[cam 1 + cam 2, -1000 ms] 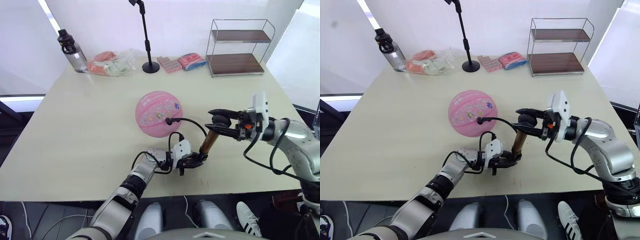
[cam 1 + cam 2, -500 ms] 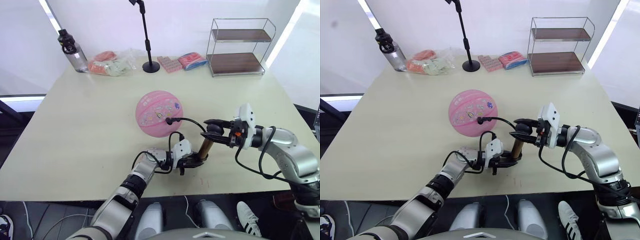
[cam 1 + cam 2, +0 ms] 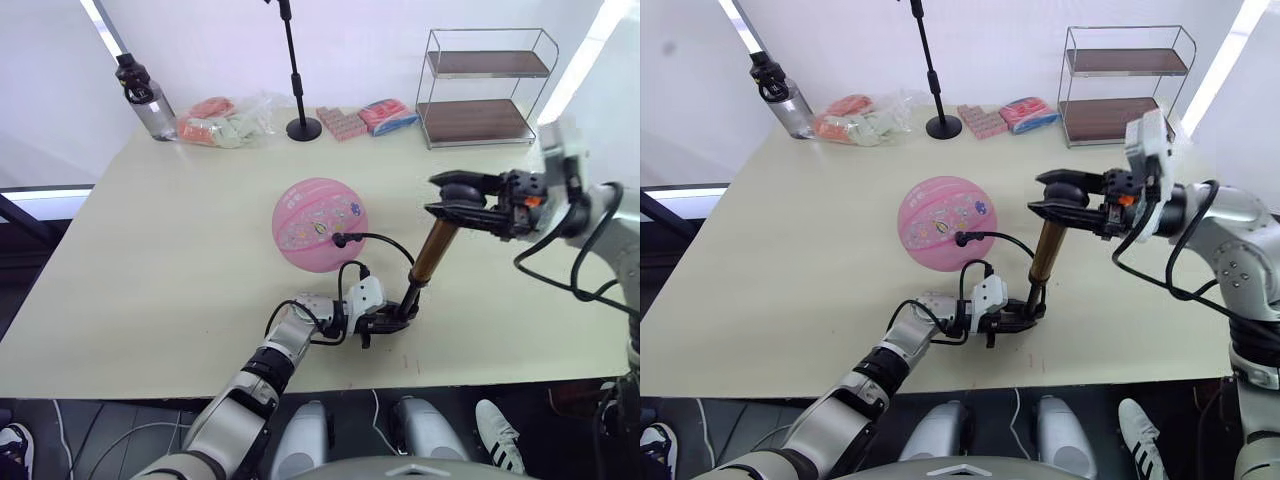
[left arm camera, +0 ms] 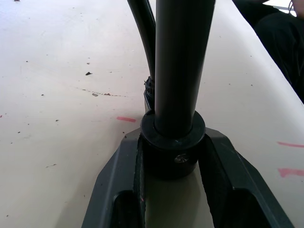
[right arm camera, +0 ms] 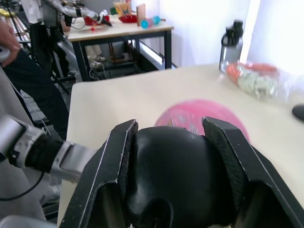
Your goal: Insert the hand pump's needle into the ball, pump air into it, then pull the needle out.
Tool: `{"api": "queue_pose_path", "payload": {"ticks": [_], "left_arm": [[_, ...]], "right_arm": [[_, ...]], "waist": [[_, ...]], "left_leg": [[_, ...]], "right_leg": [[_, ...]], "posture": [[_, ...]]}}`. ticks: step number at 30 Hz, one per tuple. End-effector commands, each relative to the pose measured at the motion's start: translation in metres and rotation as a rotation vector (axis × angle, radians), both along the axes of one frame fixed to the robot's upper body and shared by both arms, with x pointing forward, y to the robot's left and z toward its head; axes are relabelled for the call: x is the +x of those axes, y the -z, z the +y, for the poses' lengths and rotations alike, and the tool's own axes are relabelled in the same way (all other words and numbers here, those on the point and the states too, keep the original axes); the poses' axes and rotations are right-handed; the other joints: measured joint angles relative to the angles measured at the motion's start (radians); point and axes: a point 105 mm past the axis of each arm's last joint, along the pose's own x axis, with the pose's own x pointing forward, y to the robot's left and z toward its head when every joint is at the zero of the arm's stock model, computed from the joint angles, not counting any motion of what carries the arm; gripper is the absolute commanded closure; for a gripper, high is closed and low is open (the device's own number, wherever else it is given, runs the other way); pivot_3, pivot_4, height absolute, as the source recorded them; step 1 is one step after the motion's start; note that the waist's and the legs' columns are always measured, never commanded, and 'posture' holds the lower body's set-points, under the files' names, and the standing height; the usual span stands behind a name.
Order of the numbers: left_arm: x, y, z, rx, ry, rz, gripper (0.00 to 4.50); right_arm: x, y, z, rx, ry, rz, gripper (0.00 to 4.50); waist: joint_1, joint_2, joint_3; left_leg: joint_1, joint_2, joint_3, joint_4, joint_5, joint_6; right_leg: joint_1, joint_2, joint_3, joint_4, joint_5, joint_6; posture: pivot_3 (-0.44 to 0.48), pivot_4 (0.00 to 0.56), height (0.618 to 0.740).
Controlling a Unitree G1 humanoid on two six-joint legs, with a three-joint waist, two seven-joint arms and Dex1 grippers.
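L claw (image 3: pixel 385 322) round hand pump (image 3: pixel 432 250) base.

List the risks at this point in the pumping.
The ball rests free on the table, so hose tension might roll it and work the needle loose. The hand pump leans, held at its base by the left gripper; the right gripper pushing its handle off-axis might slip the base.

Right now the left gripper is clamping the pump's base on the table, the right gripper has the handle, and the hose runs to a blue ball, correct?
Not quite: the ball is pink, as the left eye view shows. The left gripper does clamp the hand pump at its base, and the right gripper holds the handle.
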Motion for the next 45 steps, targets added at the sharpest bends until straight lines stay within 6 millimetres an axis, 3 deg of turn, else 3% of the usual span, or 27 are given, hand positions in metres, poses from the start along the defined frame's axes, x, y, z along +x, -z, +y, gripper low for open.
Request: {"api": "queue_pose_path", "payload": {"ticks": [1, 6, 9, 15, 20, 28, 33, 37, 45], "left_arm": [[-0.022, 0.063, 0.042, 0.214, -0.101, 0.205, 3.39], [-0.023, 0.063, 0.043, 0.217, -0.101, 0.203, 3.39], [-0.023, 0.063, 0.043, 0.219, -0.099, 0.203, 3.39], [-0.022, 0.063, 0.043, 0.222, -0.095, 0.201, 3.39], [-0.022, 0.063, 0.043, 0.222, -0.095, 0.2, 3.39], [-0.023, 0.064, 0.044, 0.223, -0.102, 0.2, 3.39], [-0.026, 0.066, 0.044, 0.225, -0.1, 0.203, 3.39], [-0.027, 0.067, 0.044, 0.227, -0.098, 0.202, 3.39], [-0.028, 0.068, 0.046, 0.236, -0.088, 0.203, 3.39]], "right_arm": [[-0.012, -0.041, -0.006, 0.026, -0.021, -0.151, 2.84], [-0.014, -0.06, -0.009, 0.054, -0.014, -0.187, 2.84], [-0.014, -0.055, -0.004, 0.057, -0.028, -0.164, 2.84], [-0.006, 0.012, 0.006, -0.054, -0.015, -0.075, 2.84], [-0.002, 0.069, 0.003, -0.12, 0.0, 0.006, 2.84], [0.008, 0.138, 0.004, -0.145, 0.061, 0.087, 2.85], [0.001, 0.17, 0.012, -0.181, 0.051, 0.12, 2.85], [-0.001, 0.169, 0.015, -0.175, 0.045, 0.105, 2.85], [0.005, 0.061, 0.014, -0.051, -0.027, -0.068, 2.85]], "waist": [[-0.001, 0.001, 0.0], [0.0, 0.0, 0.003], [0.0, 0.0, 0.003], [0.001, -0.003, 0.0], [-0.005, -0.004, -0.003], [-0.005, -0.011, -0.011], [-0.005, -0.011, -0.013], [-0.006, -0.01, -0.018], [-0.004, -0.003, -0.011]], "left_leg": [[0.0, 0.0, 0.001, 0.0, 0.0, 0.0], [-0.001, 0.001, 0.0, 0.0, 0.0, 0.0], [-0.003, 0.0, 0.001, 0.0, 0.0, 0.0], [-0.003, 0.0, 0.0, 0.0, 0.0, 0.0], [0.002, 0.001, 0.001, 0.0, 0.0, 0.0], [0.003, 0.001, 0.0, -0.001, 0.0, 0.0], [0.004, 0.001, 0.0, -0.001, 0.0, 0.0], [0.004, 0.001, 0.0, -0.001, 0.0, 0.0], [0.002, 0.001, 0.0, -0.001, 0.0, 0.0]], "right_leg": [[0.0, 0.0, 0.0, 0.0, 0.0, 0.0], [-0.001, -0.001, 0.0, 0.0, 0.0, 0.0], [-0.003, -0.001, 0.001, 0.0, 0.0, 0.0], [-0.003, -0.001, 0.0, 0.0, 0.0, 0.0], [0.0, -0.001, 0.0, 0.0, 0.0, 0.0], [0.001, 0.001, 0.0, 0.0, 0.0, 0.0], [0.001, 0.001, 0.0, 0.0, 0.0, 0.0], [0.002, 0.001, 0.0, 0.0, 0.0, 0.0], [0.0, 0.0, 0.0, 0.0, 0.0, 0.0]], "posture": [[0.0, 0.15, 0.74], [0.0, 0.15, 0.74], [0.0, 0.15, 0.74], [0.0, 0.15, 0.74], [0.0, 0.15, 0.74], [0.0, 0.15, 0.74], [0.0, 0.15, 0.74], [0.0, 0.15, 0.74], [0.0, 0.15, 0.74]]}}
